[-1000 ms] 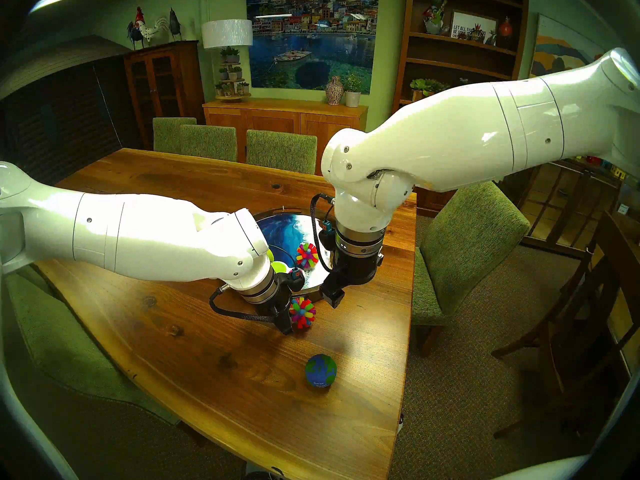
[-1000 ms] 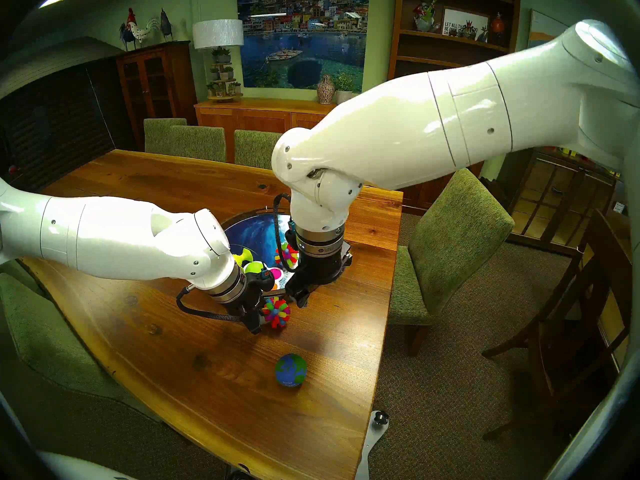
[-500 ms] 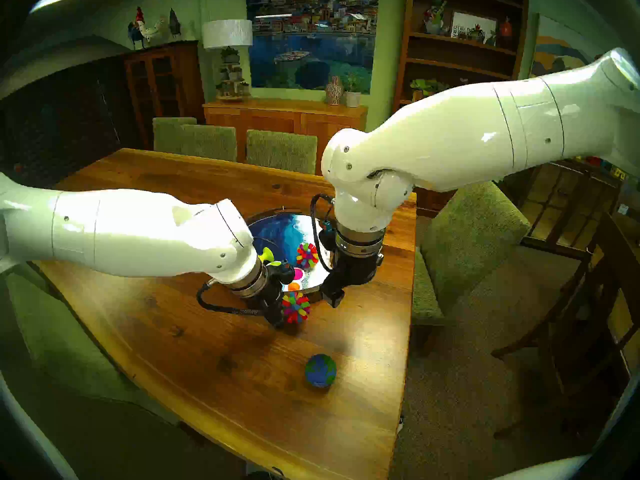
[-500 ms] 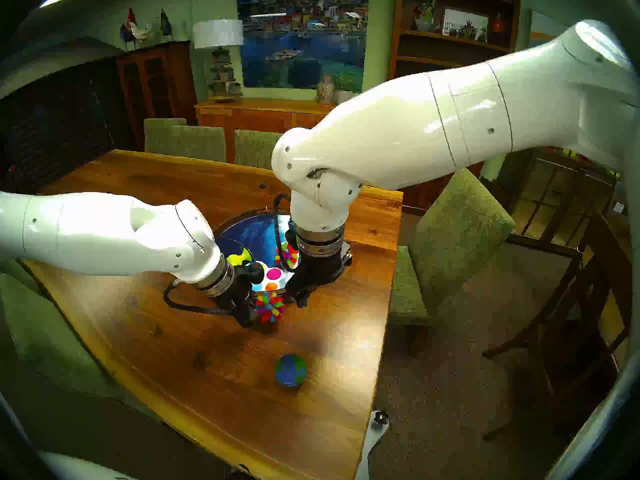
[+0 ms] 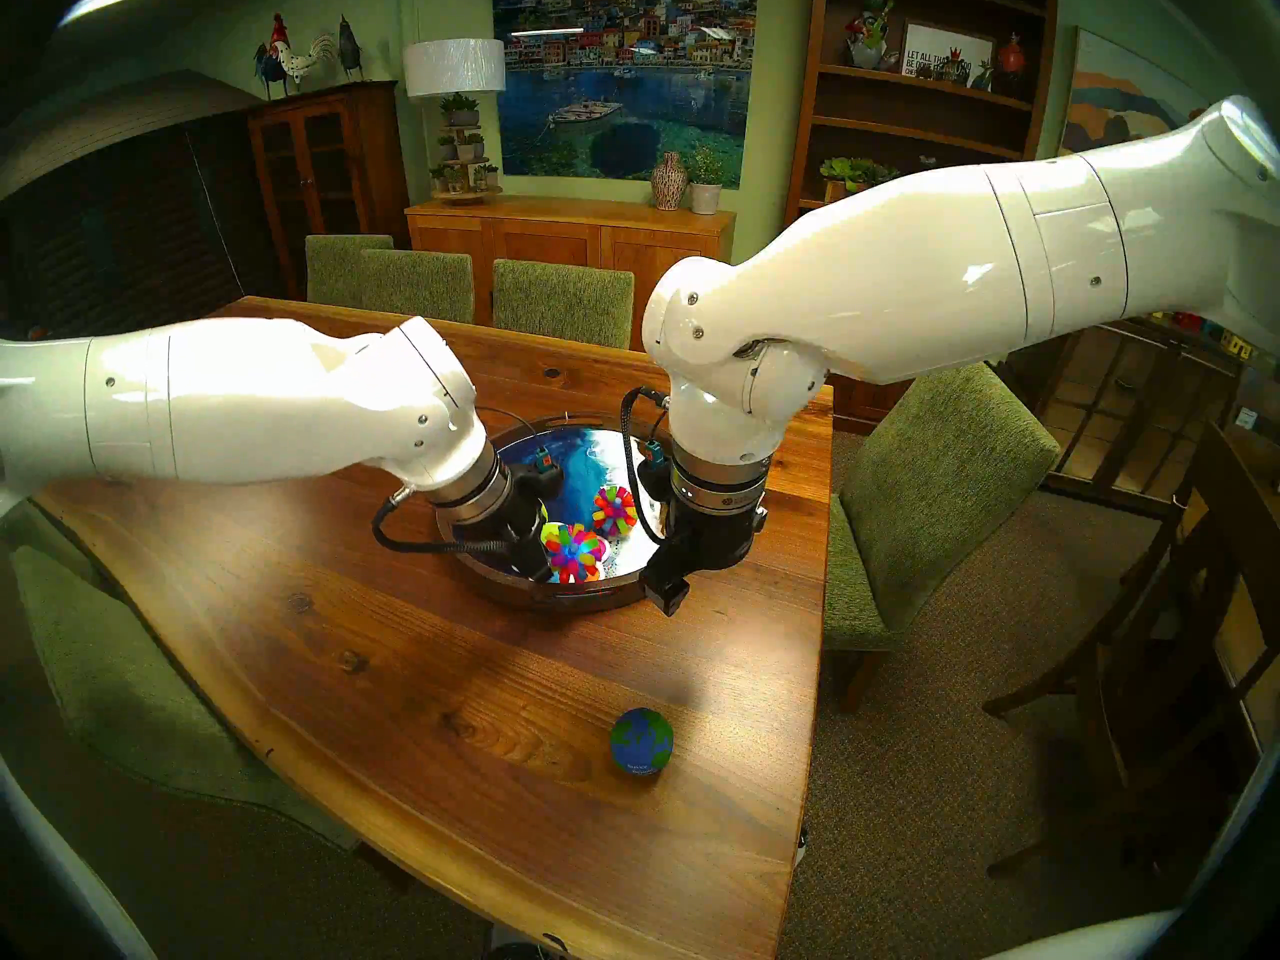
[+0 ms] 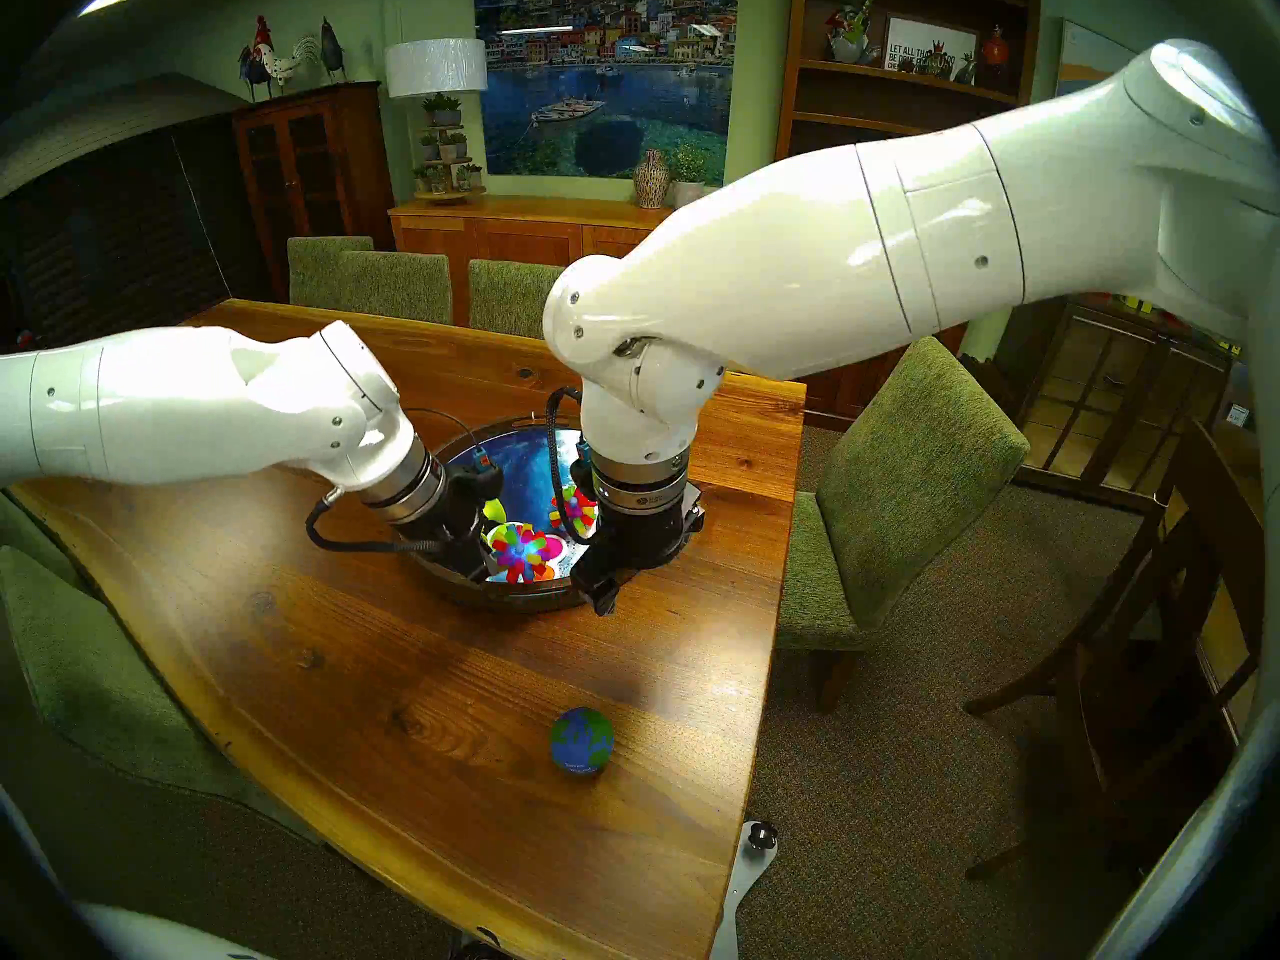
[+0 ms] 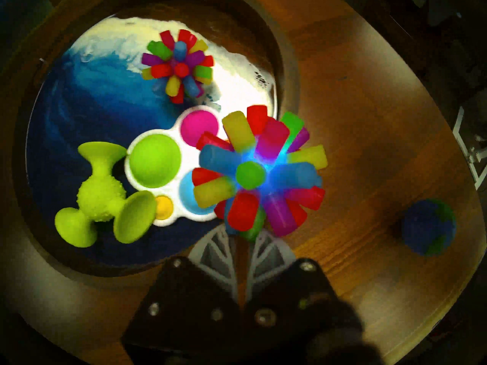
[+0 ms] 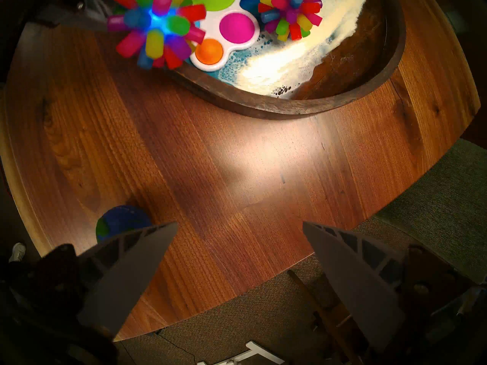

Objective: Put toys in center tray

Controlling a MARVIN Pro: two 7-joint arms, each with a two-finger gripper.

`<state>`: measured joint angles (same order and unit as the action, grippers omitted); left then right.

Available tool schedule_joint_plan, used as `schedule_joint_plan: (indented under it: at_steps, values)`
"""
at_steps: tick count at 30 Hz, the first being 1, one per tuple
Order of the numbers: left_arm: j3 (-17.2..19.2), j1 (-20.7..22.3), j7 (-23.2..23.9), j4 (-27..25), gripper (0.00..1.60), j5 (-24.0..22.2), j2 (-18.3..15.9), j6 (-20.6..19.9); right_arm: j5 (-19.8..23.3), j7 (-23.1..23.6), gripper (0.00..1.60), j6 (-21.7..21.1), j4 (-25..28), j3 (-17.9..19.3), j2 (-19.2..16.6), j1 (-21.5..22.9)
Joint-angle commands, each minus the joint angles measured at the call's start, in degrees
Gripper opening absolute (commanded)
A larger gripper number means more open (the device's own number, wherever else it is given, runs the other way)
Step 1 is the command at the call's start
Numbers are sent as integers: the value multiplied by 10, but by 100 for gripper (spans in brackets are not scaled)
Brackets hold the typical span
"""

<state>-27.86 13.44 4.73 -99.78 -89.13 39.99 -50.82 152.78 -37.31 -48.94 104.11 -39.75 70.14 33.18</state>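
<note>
My left gripper point(image 5: 546, 569) is shut on a multicolour spiky ball point(image 5: 573, 553), which glows blue inside point(image 7: 258, 172), and holds it above the near side of the center tray point(image 5: 554, 600). In the tray lie a second spiky ball point(image 7: 178, 65), a lime-green suction-cup piece point(image 7: 105, 196) and a white board with coloured bubbles point(image 7: 168, 172). The blue-green globe ball point(image 5: 641, 740) sits on the table, nearer to me than the tray. My right gripper point(image 8: 237, 251) is open and empty, above the table at the tray's near right rim point(image 8: 290, 106).
The wooden table point(image 5: 415, 695) ends in a curved edge in front and to the left of the globe ball. Green chairs stand on the right point(image 5: 935, 494) and at the far side point(image 5: 561, 300). Both wrists crowd the tray from left and right.
My left gripper has lifted the spiky ball off the table in front of the tray and carried it back over the tray's near side. The right arm has not moved.
</note>
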Motion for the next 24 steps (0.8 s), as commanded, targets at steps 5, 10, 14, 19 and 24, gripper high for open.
schedule_joint_plan:
  at_steps: [5, 10, 14, 19, 24]
  values:
    - [26, -4, 8, 114, 0, -23, 82, -10, 1, 1, 160, -1, -2, 9, -3, 12]
    - [23, -20, 4, 160, 0, -26, 103, -8, 1, 1, 160, -1, -2, 9, -3, 12]
    - [23, -34, 14, 203, 0, -29, 116, -1, 1, 1, 160, -1, -2, 10, -3, 12]
    - [22, -35, 51, 244, 160, -28, 128, -7, 1, 1, 160, -1, -2, 10, -3, 12]
    - [18, -19, 75, 222, 160, -16, 113, -11, 1, 1, 160, -1, -2, 10, -3, 12]
